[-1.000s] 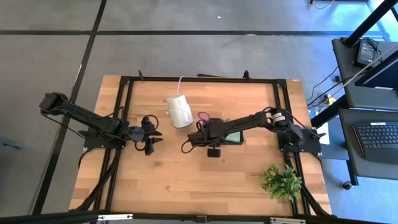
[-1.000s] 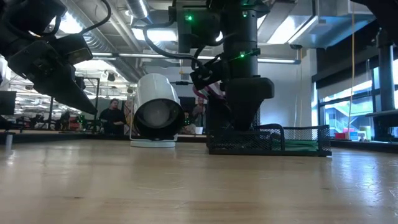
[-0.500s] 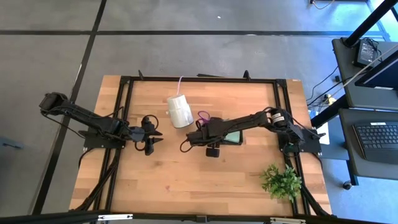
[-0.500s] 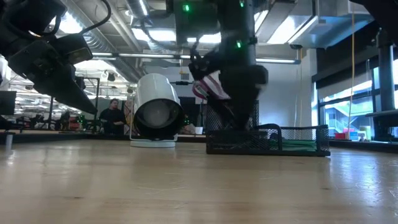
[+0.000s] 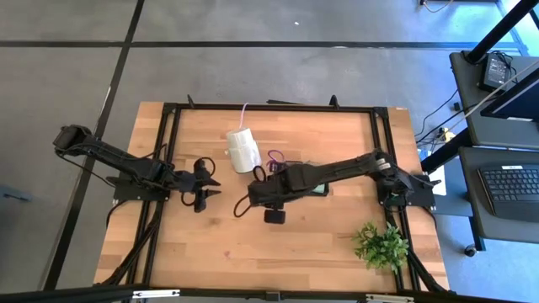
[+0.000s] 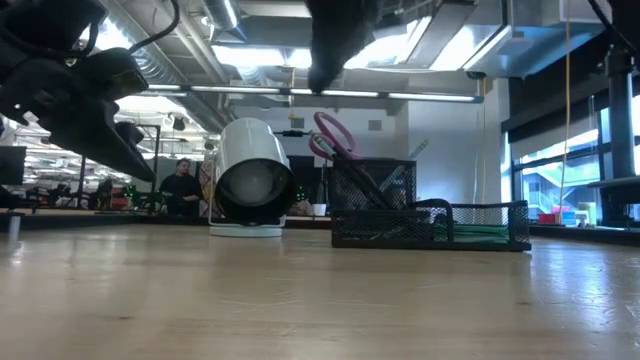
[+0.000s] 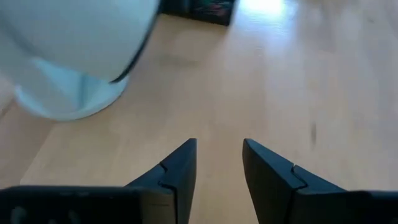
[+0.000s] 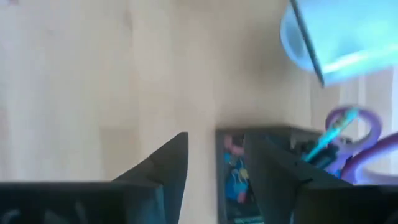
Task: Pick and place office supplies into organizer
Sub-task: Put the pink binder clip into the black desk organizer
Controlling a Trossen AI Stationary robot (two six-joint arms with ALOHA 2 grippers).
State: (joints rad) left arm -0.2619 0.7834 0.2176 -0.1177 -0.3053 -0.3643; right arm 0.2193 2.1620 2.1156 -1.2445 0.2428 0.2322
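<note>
Scissors stand in the organizer

Scissors with purple loop handles stand upright in the tall cup of the black mesh organizer, mid-table beside the white lamp. They look stiff and light; the handle loops probably offer the surest hold. A blue pen stands with them. The right gripper hangs empty, fingers apart, near the organizer. The left gripper waits nearby, also open and empty.

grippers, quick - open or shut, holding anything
Left gripper: open, holding nothing, above bare wood near the white lamp.
Right gripper: open, holding nothing, beside the organizer.
</note>
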